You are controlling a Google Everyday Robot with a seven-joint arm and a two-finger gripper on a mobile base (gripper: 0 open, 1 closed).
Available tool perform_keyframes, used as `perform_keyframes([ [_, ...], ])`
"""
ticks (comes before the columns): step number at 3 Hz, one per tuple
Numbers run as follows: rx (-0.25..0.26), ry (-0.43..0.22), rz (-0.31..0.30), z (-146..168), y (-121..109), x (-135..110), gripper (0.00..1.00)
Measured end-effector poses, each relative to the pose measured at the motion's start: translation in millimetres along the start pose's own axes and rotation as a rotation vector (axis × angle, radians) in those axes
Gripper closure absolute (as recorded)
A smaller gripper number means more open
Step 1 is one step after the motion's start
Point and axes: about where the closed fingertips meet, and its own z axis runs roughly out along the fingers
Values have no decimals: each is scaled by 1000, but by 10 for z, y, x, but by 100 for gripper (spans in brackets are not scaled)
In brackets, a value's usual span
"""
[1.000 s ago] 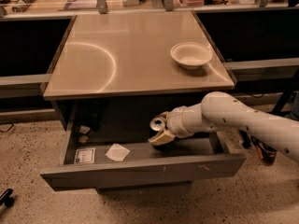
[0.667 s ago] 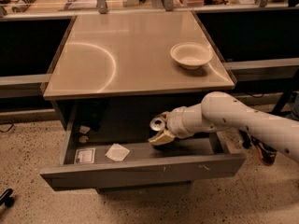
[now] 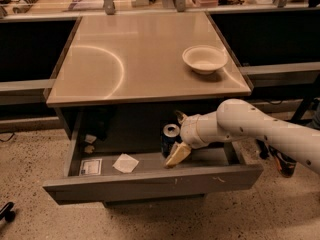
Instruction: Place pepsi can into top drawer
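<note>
The pepsi can [image 3: 170, 135], dark blue with a silver top, stands upright inside the open top drawer [image 3: 150, 183], right of its middle. My gripper [image 3: 178, 136] reaches into the drawer from the right, under the table top, and sits right against the can's right side. My white arm [image 3: 260, 129] stretches in from the right edge. The drawer is pulled out, with a white paper scrap [image 3: 125, 163] and a sticker label [image 3: 90, 166] on its floor at the left.
A white bowl [image 3: 204, 59] sits on the beige table top [image 3: 130, 59] at the right. Small bits lie along the drawer's left side [image 3: 90, 143]. Dark shelving flanks the table on both sides. The floor is speckled.
</note>
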Motion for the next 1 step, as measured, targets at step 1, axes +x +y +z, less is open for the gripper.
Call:
perform_keyframes([
  [1, 0, 0, 0, 0, 0, 0, 0],
])
